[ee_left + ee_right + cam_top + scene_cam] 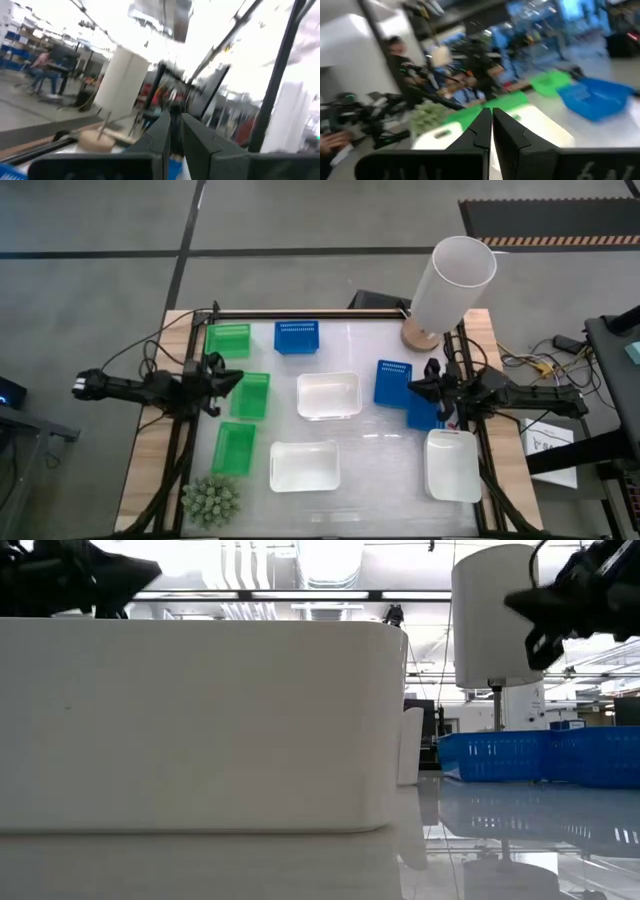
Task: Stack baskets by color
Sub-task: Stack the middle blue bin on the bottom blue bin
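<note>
**Baskets unsorted; both arms empty**

Three green baskets (229,339) at left edge, three white baskets (328,395) mid-table and right front, blue baskets (297,336) at rear and right. Left gripper (236,380) nearly closed, empty, above green column. Right gripper (415,388) clenched, empty, over blue pair. Tall white cylinder (452,280) rear right; spiky green plant (211,500) front left.

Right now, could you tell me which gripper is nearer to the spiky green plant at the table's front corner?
Left. The left gripper hovers over the green baskets on the same side as the spiky green plant; the right gripper is across the table by the blue baskets.
</note>
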Motion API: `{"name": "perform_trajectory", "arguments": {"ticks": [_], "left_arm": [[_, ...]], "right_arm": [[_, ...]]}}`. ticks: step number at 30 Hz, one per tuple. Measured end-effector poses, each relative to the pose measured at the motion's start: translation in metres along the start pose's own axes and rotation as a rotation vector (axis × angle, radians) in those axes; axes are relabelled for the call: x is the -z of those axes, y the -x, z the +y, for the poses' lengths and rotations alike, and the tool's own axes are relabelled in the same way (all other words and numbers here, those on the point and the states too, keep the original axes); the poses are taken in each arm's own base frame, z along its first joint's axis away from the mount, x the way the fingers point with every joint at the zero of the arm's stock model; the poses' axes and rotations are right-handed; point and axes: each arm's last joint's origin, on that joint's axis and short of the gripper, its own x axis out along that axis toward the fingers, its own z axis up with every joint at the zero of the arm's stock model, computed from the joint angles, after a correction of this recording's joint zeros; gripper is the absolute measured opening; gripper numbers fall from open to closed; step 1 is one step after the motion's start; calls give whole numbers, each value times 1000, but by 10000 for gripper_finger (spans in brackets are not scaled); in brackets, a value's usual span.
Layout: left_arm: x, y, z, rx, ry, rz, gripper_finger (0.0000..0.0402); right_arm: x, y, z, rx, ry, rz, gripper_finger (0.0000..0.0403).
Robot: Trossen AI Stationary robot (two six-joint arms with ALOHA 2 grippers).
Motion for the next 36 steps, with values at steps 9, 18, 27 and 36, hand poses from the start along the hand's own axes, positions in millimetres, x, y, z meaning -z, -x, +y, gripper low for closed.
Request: {"name": "perform_trajectory", "arguments": {"ticks": [9, 18, 27, 36], "left_arm": [[-1, -3, -1, 2, 10, -19, 28], [12, -9, -1, -25, 48, 83, 28], [4, -14, -4, 3, 2, -25, 28], [0, -14, -5, 13, -26, -73, 28]], "right_arm": [[-17, -10, 9, -69, 156, -190, 9], [-24, -20, 11, -74, 303, -289, 9], [-37, -55, 15, -50, 343, -202, 9], [-51, -114, 20, -25, 376, -53, 9]]}}
